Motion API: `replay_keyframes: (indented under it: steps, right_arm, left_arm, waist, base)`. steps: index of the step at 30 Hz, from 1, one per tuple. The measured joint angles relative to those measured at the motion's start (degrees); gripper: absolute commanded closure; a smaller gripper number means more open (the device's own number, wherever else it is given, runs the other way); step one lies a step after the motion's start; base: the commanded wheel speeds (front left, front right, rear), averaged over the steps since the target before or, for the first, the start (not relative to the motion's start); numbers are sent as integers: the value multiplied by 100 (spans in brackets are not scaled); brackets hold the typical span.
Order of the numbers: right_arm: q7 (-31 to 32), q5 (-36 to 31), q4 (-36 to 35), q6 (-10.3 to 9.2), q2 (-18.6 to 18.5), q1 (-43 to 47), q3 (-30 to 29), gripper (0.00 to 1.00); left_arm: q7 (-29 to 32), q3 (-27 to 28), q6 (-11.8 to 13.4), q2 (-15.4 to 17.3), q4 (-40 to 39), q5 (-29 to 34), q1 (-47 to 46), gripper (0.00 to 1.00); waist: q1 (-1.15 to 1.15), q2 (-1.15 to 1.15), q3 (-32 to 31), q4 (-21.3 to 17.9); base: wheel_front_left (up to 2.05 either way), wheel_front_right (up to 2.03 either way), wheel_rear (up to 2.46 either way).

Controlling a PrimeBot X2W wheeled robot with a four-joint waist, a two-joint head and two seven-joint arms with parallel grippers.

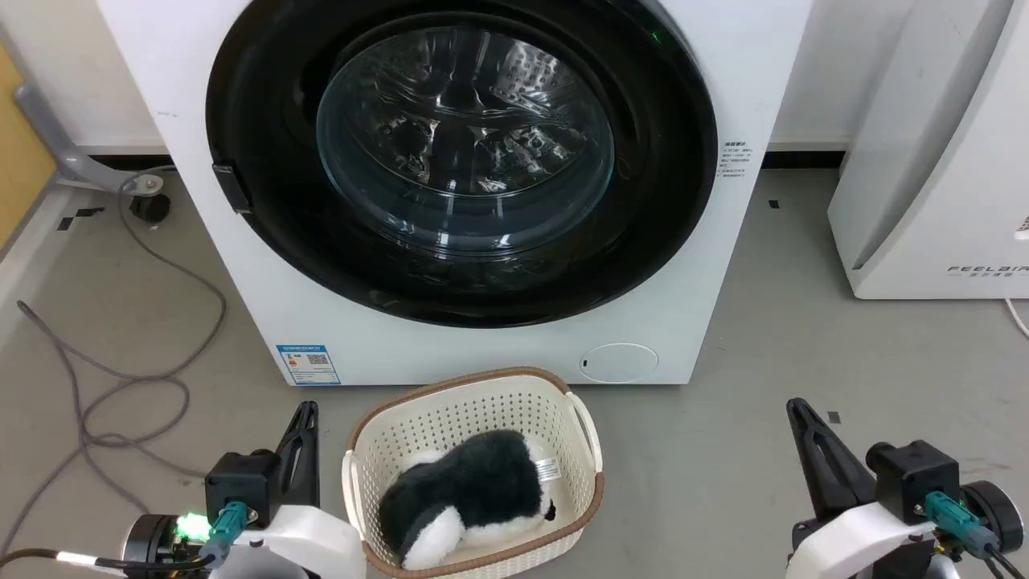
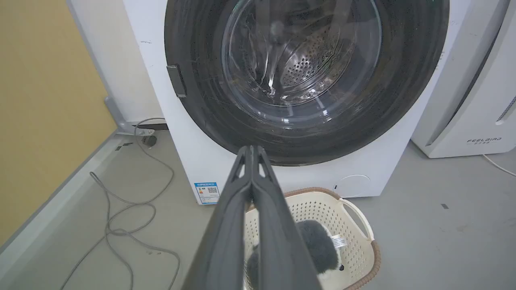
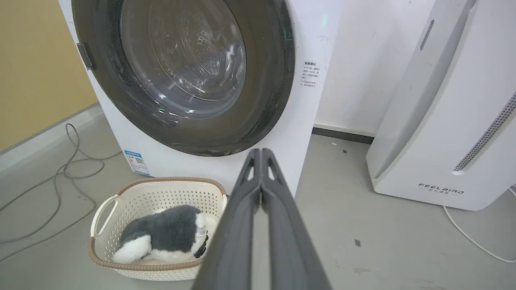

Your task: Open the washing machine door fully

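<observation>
Left claw (image 1: 307, 414) and right claw (image 1: 800, 410) closed, empty.
Door (image 1: 461, 161) ahead, above; handle tab left, so left claw seems nearer its free edge.

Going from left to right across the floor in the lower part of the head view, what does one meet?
Grey cable → left gripper → white basket → right gripper.

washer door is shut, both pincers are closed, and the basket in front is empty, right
Not empty: the head view shows a black-and-white plush toy lying in the basket. The washing machine door is shut, and the left pincer and right pincer are closed.
</observation>
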Motion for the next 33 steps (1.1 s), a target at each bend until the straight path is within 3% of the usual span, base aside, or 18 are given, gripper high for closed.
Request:
replay_keyframes:
  steps: [22,23,24,25,26,33]
  right_arm:
    - [0,0,0,0,0,0,0,100]
    - [0,1,-1,-2,-1,2,0,0]
    - [0,2,-1,-3,-1,4,-1,100]
    - [0,2,-1,-7,-1,4,0,100]
    - [0,2,-1,-9,-1,4,1,0]
    - [-41,107,-18,-9,-1,4,-66,0]
  left_arm:
    - [0,0,0,0,0,0,0,100]
    - [0,-1,2,0,0,-1,2,0]
    - [0,-3,3,0,0,-1,3,100]
    - [0,-2,5,0,-1,-1,3,100]
    - [-1,-2,9,0,-1,-1,3,0]
    - [-54,-56,41,-1,0,-9,3,0]
  waist:
    - [0,0,0,0]
    - [0,0,0,0]
    - [0,0,0,0]
    - [0,0,0,0]
    - [0,0,0,0]
    - [0,0,13,-3]
  base:
    - [0,0,0]
    - [0,0,0]
    - [0,0,0]
    - [0,0,0]
    - [0,0,0]
    - [0,0,0]
